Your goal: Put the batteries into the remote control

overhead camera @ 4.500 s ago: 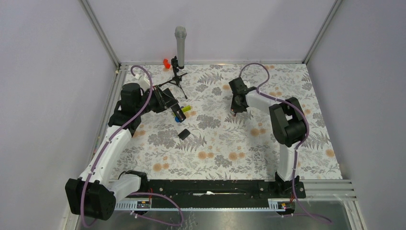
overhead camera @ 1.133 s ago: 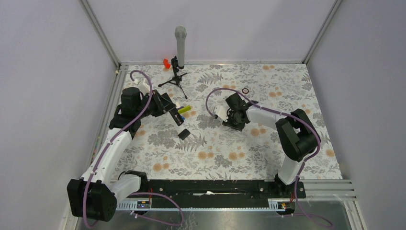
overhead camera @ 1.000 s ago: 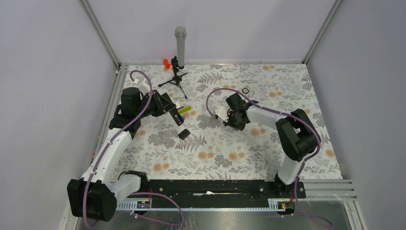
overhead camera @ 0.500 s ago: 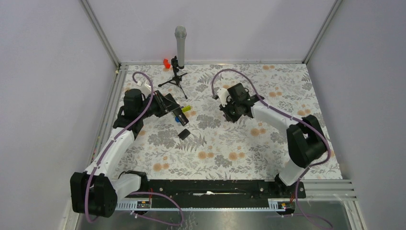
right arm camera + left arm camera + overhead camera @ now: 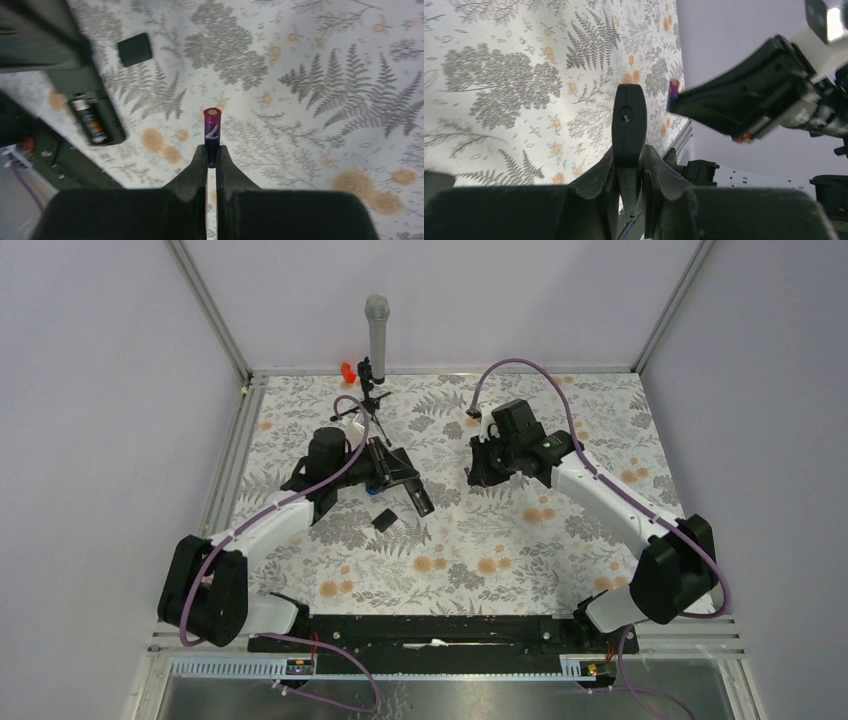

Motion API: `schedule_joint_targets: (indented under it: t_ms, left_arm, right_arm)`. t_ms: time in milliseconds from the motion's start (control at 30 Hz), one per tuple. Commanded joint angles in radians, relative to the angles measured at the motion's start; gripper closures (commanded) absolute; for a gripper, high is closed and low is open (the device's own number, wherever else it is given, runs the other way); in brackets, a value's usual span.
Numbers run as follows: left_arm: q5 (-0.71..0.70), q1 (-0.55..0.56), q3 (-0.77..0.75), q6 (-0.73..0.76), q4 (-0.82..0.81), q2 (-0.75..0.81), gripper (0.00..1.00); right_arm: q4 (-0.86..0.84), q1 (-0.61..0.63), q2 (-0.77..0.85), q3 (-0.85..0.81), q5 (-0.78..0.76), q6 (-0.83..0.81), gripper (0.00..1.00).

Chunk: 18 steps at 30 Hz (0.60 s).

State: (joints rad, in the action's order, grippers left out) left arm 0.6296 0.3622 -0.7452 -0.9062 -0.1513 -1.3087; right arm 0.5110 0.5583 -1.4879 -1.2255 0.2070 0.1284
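— One thing first: where is the remote control (image 5: 418, 498)?

— Held above the table (image 5: 560, 570), a little left of centre. The left gripper (image 5: 629, 165) is clamped tight around the middle of it, a finger pressed to each side, and the bar juts out toward the right arm. In the right wrist view its back faces up and the battery bay is open.

— Anything in the bay?

— What looks like one cell (image 5: 89, 120) lies in one slot. The slot beside it looks dark and empty, though that part is blurred.

— And the right gripper (image 5: 211, 152)?

— Pinched closed on a purple battery (image 5: 212, 130) with a red-rimmed end. It grips the lower part, so most of the battery sticks out past the fingertips. It hangs just right of the remote, apart from it.

— So which step is this?

— Bringing the second battery to the bay, I'd judge. The next move calls for turning the battery to lie along the free slot with its poles the right way round. One end then goes against the contact and the battery is pressed flat while the left arm holds steady.

— And after that?

— The black square cover (image 5: 381, 520) lies on the table just near of the remote, and it would have to go back on. The microphone (image 5: 376, 335) stands at the far edge, well apart.
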Motion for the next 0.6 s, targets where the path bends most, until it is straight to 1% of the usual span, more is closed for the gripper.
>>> schedule_joint_targets:
  t_ms: [0,100,200,433,567]
  left_arm:
    - [0.060,0.045,-0.051,-0.104,-0.238,-0.073,1.00]
    - [0.070,0.066,-0.028,-0.167,-0.331,-0.118,1.00]
    - [0.069,0.081,-0.002,-0.203,-0.412,-0.131,1.00]
    - [0.049,0.095,0.024,-0.207,-0.448,-0.136,1.00]
    - [0.052,0.098,0.030,-0.206,-0.458,-0.140,1.00]
  right_arm:
    - [0.031,0.048,0.105,-0.007,0.197,0.092,1.00]
    - [0.033,0.081,0.107,-0.017,0.190,0.160,1.00]
    - [0.056,0.118,0.086,-0.038,0.153,0.190,1.00]
    - [0.153,0.155,0.038,-0.092,0.051,0.181,1.00]
    - [0.160,0.161,0.036,-0.099,0.038,0.162,1.00]
